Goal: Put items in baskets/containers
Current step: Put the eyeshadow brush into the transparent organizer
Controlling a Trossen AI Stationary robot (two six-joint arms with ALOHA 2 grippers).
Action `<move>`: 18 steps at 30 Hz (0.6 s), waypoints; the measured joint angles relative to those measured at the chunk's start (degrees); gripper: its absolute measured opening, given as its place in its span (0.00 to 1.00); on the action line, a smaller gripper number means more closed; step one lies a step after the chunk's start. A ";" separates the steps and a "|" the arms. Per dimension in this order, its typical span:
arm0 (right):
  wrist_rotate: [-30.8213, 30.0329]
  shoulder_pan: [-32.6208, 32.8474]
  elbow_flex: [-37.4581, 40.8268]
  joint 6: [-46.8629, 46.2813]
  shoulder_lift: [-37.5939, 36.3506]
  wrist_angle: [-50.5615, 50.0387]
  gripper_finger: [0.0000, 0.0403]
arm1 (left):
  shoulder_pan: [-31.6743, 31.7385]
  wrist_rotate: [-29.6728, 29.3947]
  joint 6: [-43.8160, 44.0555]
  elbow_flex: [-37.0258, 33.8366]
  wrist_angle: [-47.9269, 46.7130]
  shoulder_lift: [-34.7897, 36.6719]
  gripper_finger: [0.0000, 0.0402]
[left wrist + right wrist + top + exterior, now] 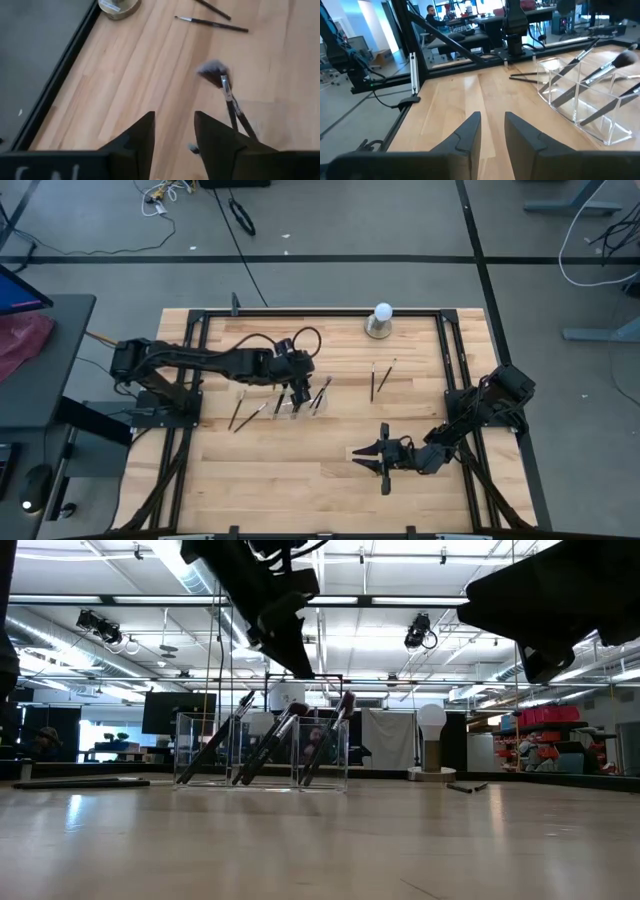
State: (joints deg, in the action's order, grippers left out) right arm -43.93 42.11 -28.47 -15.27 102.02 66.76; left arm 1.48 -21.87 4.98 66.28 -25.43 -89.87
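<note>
A clear plastic holder stands on the wooden table left of centre, and shows again in the right wrist view. Three dark brushes lean slanted in its compartments, bristle ends up. My left gripper hangs just above the holder, pointing slantwise down. It is open with nothing between its fingers, and a fluffy-tipped brush stands just beside them. Two loose brushes lie right of the holder and two more left of it. My right gripper waits near the front right, level, fingers apart and empty.
A white ball on a grey base stands at the table's far edge, right of centre. A black frame rail runs round the table top. Bare wood lies between the holder and my right gripper.
</note>
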 joint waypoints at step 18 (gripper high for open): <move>-0.02 0.00 -0.04 -6.76 0.02 -6.13 0.22 | -26.22 -8.26 33.36 3.17 -42.47 0.95 0.28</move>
State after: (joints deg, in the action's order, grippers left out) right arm -43.94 42.11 -28.51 -22.03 102.04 60.63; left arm -24.74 -30.13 38.34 69.46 -67.90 -88.92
